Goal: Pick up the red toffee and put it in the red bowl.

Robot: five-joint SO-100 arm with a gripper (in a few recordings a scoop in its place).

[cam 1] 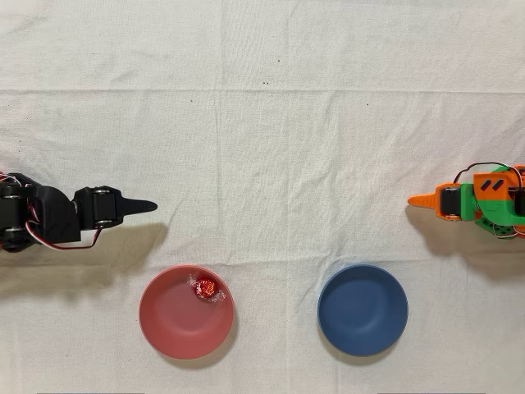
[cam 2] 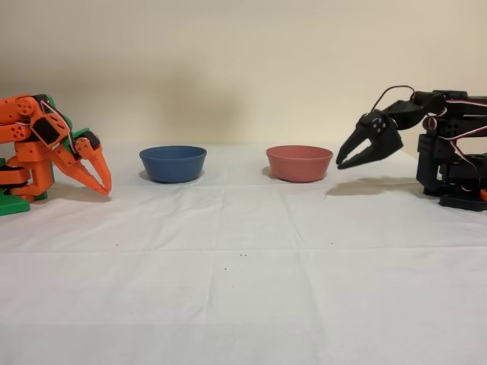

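The fingers (cam 2: 351,157) of the black arm are seen shut together in the fixed view, with nothing between them; the two tips point down and toward the red bowl (cam 2: 299,163), apart from its rim. In the overhead view the fingers (cam 1: 141,207) appear as one dark point, held above and to the left of the red bowl (cam 1: 186,312), over bare surface (cam 1: 262,123).

The toffee (cam 1: 205,288) is seen lying inside the red bowl, near the rim on the side closest to the fingers, its clear wrapper ends spread beside it. By this the task is judged done, with the arm drawn clear.

The blue bowl (cam 1: 362,309) is set to the right of the red bowl in the overhead view, well apart, and is seen with nothing in it. An idle orange arm (cam 1: 476,201) stands beyond the blue bowl.

Little is judged left to go wrong. Since the toffee rests near the rim and not at the middle, it could be tipped out if the bowl were knocked by a low sweep of the fingers. The bowl, being light and loose on cloth, could also be dragged by such a touch.
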